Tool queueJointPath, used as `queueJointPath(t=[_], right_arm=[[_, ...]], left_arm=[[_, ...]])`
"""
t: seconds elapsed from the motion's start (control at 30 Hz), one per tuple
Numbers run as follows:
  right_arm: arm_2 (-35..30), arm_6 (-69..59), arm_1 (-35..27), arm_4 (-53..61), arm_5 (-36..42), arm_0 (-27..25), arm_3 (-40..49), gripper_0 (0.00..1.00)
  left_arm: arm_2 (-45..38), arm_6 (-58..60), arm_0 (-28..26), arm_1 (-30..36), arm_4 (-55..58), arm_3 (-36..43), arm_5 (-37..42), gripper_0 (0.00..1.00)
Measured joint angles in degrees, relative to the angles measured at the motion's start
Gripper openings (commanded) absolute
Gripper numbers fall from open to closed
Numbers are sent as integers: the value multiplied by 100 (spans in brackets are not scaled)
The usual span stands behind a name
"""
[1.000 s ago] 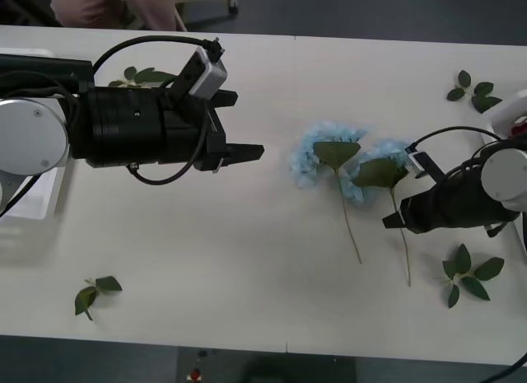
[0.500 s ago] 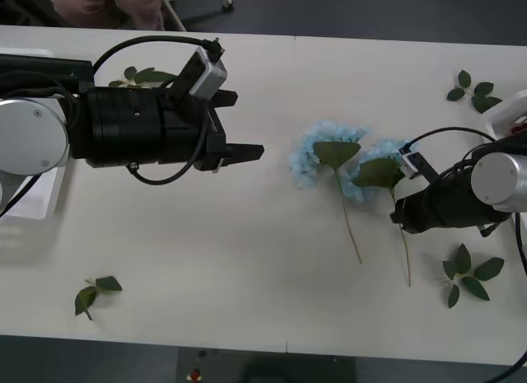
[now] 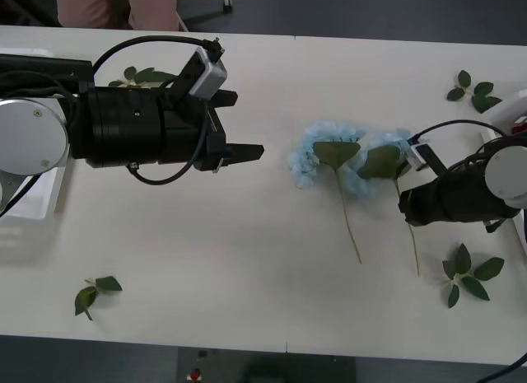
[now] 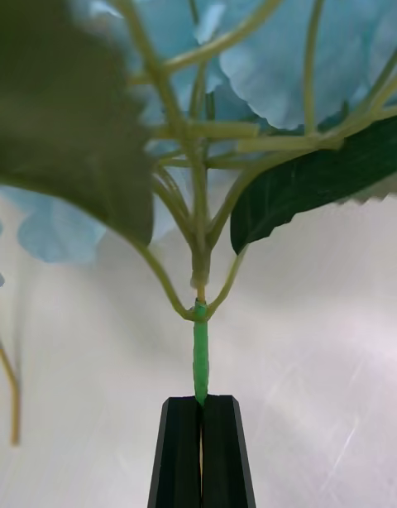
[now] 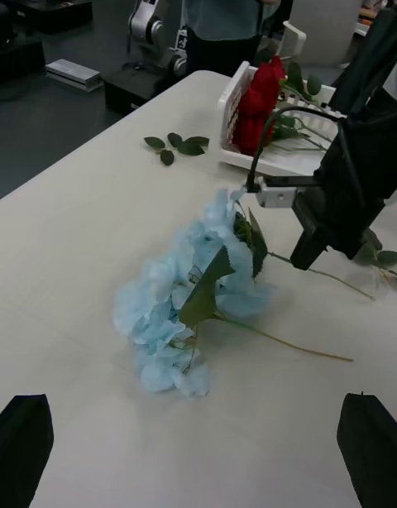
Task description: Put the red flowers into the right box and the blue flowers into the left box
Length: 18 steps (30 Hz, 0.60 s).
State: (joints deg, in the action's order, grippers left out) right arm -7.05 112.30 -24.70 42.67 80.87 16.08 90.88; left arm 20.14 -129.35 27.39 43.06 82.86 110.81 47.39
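Left box [image 3: 29, 203]: white tray at the table's [image 3: 247, 268] left edge, mostly hidden under the left arm. A leaf sprig [image 3: 96, 291] lies nearer the front edge than the box; another [image 3: 144, 74] sits behind the arm.

Left gripper [image 3: 247, 151]: hangs above the table, between the left box and the blue flowers [image 3: 329, 156], pointing toward them. Jaws wide, holding nothing; in its wrist view the fingertips [image 5: 25, 446] sit at the two corners with the flowers centred ahead.

Blue flowers: two stems lying side by side, heads touching, right of table centre. Heads point to the far edge, long stems run toward the front edge.

Right gripper [image 3: 406, 203]: just right of the flowers, jaws pinched closed on the right-hand stem [image 4: 200, 367], just below where it branches. Stem runs straight out from the jaws, cluster ahead of them.

Right box [image 5: 248, 103]: beyond the right arm at the table's right edge, with the red flowers [image 5: 258, 103] already inside. More leaf sprigs [image 3: 468, 276] lie near it.

Judgement: the held stem has to travel the full width to the left box. The lane past the left gripper is bare tabletop, but that arm covers the box. The left gripper is closer to the box, so a handover or its pulling back looks necessary. Risk: the held head drags its touching neighbour.
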Motion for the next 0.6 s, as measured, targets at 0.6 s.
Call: queueJointPath(t=[0.6], right_arm=[[-1759, 2, -341, 4238, 996, -5, 955, 0]], left_arm=[[0, 0, 0, 0, 0, 0, 0, 100]])
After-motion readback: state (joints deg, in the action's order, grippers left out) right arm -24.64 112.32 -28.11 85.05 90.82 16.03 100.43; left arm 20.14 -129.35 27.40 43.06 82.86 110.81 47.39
